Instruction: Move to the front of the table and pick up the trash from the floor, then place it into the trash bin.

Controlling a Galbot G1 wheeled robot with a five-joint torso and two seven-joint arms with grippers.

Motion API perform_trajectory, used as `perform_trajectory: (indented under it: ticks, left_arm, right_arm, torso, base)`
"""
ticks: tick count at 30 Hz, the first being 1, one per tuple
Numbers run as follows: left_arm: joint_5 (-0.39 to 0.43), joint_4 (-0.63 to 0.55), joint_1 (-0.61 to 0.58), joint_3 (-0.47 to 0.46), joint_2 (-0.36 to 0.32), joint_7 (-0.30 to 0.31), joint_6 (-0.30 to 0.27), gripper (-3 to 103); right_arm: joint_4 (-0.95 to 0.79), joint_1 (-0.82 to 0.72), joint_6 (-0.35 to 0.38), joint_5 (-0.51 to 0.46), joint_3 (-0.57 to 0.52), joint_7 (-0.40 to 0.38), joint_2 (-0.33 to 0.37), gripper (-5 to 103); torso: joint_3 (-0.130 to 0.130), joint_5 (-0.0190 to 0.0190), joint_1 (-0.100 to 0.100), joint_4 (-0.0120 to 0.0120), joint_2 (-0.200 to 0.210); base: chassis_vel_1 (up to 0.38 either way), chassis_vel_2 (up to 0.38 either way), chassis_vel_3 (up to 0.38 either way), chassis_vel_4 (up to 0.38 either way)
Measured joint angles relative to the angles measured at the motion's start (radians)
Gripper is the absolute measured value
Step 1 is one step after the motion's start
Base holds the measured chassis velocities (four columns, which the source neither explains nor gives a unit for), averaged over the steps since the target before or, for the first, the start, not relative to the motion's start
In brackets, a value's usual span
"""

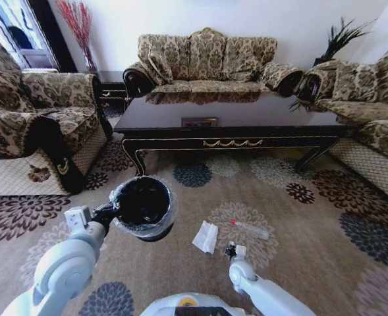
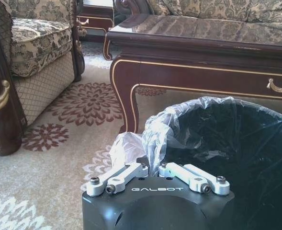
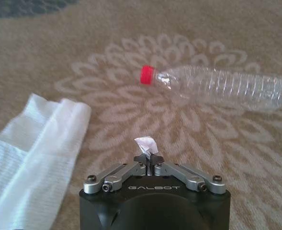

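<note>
The dark glossy table (image 1: 233, 125) with a gold ornament stands ahead across the carpet. My left gripper (image 1: 109, 212) (image 2: 153, 166) is shut on the left rim of the black trash bin (image 1: 143, 205) (image 2: 236, 158), pinching its clear bag liner. Trash lies on the carpet to the bin's right: a folded white napkin (image 1: 205, 237) (image 3: 30, 158) and a clear plastic bottle with a red cap (image 1: 249, 229) (image 3: 217, 86). My right gripper (image 1: 231, 251) (image 3: 149, 159) hangs low over the carpet between them, shut on a small white paper scrap (image 3: 146, 143).
Patterned sofas surround the table: one at the left (image 1: 35, 125), one behind (image 1: 207, 62), one at the right (image 1: 371, 112). Open flowered carpet (image 1: 325, 237) spreads in front of the table.
</note>
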State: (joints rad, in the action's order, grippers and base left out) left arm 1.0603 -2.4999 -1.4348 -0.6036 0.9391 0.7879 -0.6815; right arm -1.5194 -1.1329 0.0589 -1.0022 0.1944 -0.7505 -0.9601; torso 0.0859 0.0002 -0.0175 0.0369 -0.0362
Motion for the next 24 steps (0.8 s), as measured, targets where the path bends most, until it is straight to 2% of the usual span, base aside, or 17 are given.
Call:
perform_trajectory:
  ticks: [6, 11, 14, 18, 19, 22, 24]
  left_arm:
    - [-0.011, 0.0, -0.016, 0.034, 0.024, -0.001, -0.001, 4]
    - [-0.037, 0.0, -0.038, 0.072, 0.042, -0.003, -0.005, 4]
    - [-0.043, 0.0, -0.047, 0.088, 0.048, -0.01, -0.005, 4]
    - [-0.024, 0.0, -0.051, 0.095, 0.05, -0.016, -0.005, 4]
    - [-0.024, 0.0, -0.051, 0.095, 0.05, -0.016, -0.005, 4]
    - [-0.019, 0.01, -0.051, 0.1, 0.047, -0.022, -0.005, 4]
    - [-0.018, 0.014, -0.051, 0.102, 0.048, -0.024, -0.005, 4]
  right_arm:
    - [-0.188, -0.074, -0.04, 0.056, -0.048, 0.033, 0.07, 4]
    - [-0.285, -0.086, -0.062, 0.092, -0.069, 0.048, 0.109, -1]
    - [-0.335, -0.081, -0.08, 0.129, -0.085, 0.077, 0.133, 1]
    - [-0.369, -0.063, -0.17, 0.291, -0.119, 0.206, 0.176, 1]
    - [-0.369, -0.063, -0.17, 0.291, -0.119, 0.206, 0.176, 1]
    - [-0.417, -0.038, -0.221, 0.34, -0.131, 0.294, 0.227, 0]
    - [-0.425, -0.033, -0.231, 0.347, -0.134, 0.314, 0.237, 0]
  torso:
    - [0.0, -0.0001, 0.0, 0.0, 0.0]
    - [0.0, -0.0002, 0.0, -0.0001, 0.0]
    - [0.0, -0.0001, 0.0, -0.0002, 0.0]
    - [0.0, 0.0, 0.0, -0.0001, 0.0]
    - [0.0, 0.0, 0.0, -0.0001, 0.0]
    - [0.0, -0.0001, 0.0, -0.0002, 0.0]
    - [0.0, -0.0001, 0.0, -0.0002, 0.0]
  base:
    - [0.0, 0.0, 0.0, 0.0]
    - [0.0, 0.0, 0.0, 0.0]
    - [0.0, 0.0, 0.0, 0.0]
    - [0.0, 0.0, 0.0, 0.0]
    - [0.0, 0.0, 0.0, 0.0]
    - [0.0, 0.0, 0.0, 0.0]
    - [0.0, 0.0, 0.0, 0.0]
